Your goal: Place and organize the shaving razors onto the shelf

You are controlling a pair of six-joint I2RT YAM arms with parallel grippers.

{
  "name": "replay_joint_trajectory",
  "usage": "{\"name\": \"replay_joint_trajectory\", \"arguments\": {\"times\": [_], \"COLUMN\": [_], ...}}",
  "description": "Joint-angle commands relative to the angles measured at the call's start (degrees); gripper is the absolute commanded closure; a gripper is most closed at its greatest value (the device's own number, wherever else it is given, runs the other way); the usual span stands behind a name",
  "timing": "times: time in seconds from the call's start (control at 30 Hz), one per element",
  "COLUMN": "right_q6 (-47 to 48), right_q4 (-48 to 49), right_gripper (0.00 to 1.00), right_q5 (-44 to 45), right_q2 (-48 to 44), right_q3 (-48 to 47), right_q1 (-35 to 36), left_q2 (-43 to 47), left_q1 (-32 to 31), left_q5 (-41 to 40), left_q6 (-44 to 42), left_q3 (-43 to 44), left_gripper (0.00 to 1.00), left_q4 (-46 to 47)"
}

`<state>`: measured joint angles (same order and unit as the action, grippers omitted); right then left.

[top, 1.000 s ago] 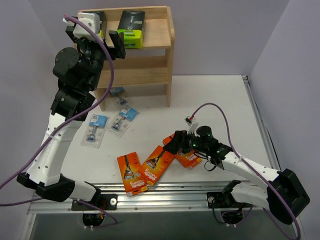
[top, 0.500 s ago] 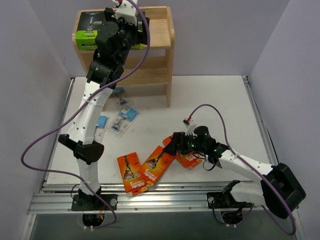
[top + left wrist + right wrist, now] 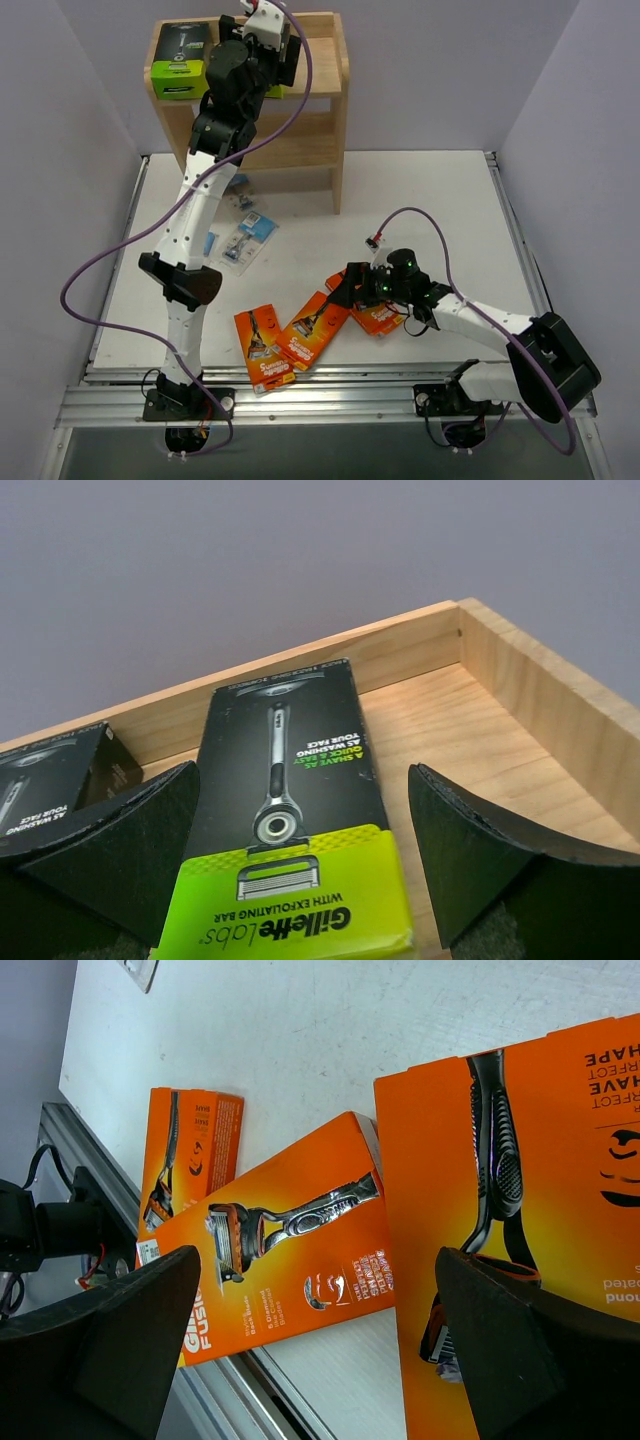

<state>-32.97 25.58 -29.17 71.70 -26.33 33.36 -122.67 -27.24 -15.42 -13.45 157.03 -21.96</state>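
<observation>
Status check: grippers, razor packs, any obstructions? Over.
Both grippers open: left gripper astride a black-and-lime box on the shelf top tier, right gripper over orange boxes on table. Blister packs unshelved. No obstruction seen.

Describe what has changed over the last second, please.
The left arm swung right along the shelf top tier; the left gripper moved from the left black-and-lime razor box to straddle the right black-and-lime razor box, open, gripping nothing. Unchanged: right gripper open over the orange razor boxes; blister packs on the table.
</observation>
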Motion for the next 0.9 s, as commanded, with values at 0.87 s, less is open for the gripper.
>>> {"name": "replay_joint_trajectory", "arguments": {"times": [0.87], "right_q6": [-0.16], "right_q4": [2.8], "right_gripper": [0.0], "right_q5": [-2.38], "right_q2": [3.27], "right_q3": [0.31], "right_q1": [-1.9], "left_q2": [-6.44], "left_q1": [-1.4], "left_q5": [-15.76], "left_q6": [-11.93], "left_q3": [0.47], "left_gripper": [0.17], "left_q4": [7.18]}}
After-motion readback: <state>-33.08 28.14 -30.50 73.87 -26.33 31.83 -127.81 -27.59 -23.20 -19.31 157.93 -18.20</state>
